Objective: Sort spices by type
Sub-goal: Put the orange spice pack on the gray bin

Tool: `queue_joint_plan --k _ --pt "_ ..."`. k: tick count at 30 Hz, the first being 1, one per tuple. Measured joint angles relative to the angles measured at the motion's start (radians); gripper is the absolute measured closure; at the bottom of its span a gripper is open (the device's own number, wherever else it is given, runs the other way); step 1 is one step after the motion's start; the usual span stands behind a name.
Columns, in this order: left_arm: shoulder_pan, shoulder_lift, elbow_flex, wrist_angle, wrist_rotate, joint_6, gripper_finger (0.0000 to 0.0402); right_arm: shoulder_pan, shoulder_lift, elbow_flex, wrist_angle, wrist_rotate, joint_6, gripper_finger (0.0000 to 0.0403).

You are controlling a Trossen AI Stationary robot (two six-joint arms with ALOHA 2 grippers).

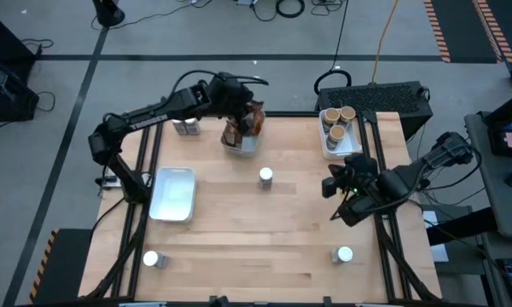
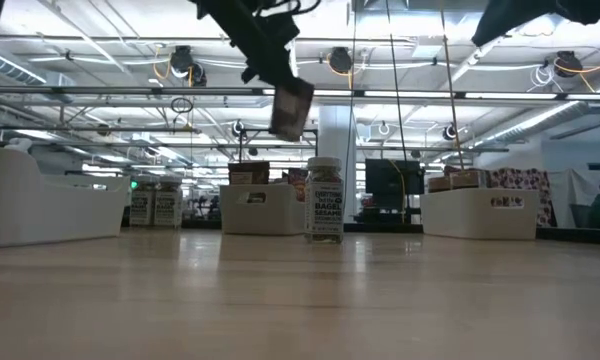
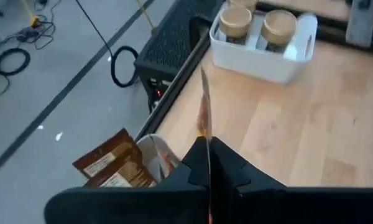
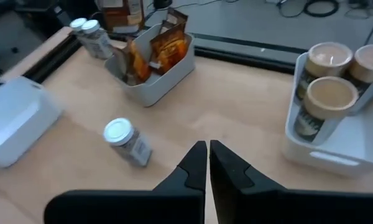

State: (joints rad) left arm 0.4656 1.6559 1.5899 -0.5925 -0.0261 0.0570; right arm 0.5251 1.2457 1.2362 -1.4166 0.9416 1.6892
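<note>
A dark-brown spice packet [image 2: 292, 108] hangs from my left gripper [image 1: 239, 107], which is shut on it above the white tray of packets [image 1: 239, 143] at the far middle. In the left wrist view the packet [image 3: 204, 118] shows edge-on, with other packets [image 3: 112, 165] below it. Tan-topped tubs [image 1: 337, 119] stand in a white tray at the far right. Two white-capped jars [image 1: 186, 128] stand at the far left, and one jar [image 1: 265, 176] stands in the middle. My right gripper [image 1: 331, 186] hovers shut at the right, holding nothing. My left gripper pinches the flat packet between its two fingers [image 3: 227, 165], which press on its two faces at one end [image 3: 206, 140]. The fingers slant down from the table's left side. The packet hangs below them, tilted, lifted clear of the tray and the table.
An empty white tray [image 1: 172, 194] lies at the left. Single jars stand near the front edge at the left [image 1: 151, 259] and at the right [image 1: 344, 254]. Bare wood lies between the middle jar and the front edge.
</note>
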Motion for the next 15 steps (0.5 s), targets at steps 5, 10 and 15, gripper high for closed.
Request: queue_joint_plan --k 5,10,15 --pt "0.000 0.006 -0.085 0.083 0.000 -0.117 0.0401 -0.057 -0.002 0.000 0.000 -0.001 -0.108 0.0403" --pt "0.000 0.007 -0.181 0.177 -0.003 -0.212 0.0401 -0.104 -0.043 0.000 0.002 -0.016 -0.244 0.0403" --pt "-0.004 0.007 -0.240 0.289 -0.065 -0.262 0.0401 -0.163 -0.131 0.000 0.002 -0.057 -0.456 0.0403"
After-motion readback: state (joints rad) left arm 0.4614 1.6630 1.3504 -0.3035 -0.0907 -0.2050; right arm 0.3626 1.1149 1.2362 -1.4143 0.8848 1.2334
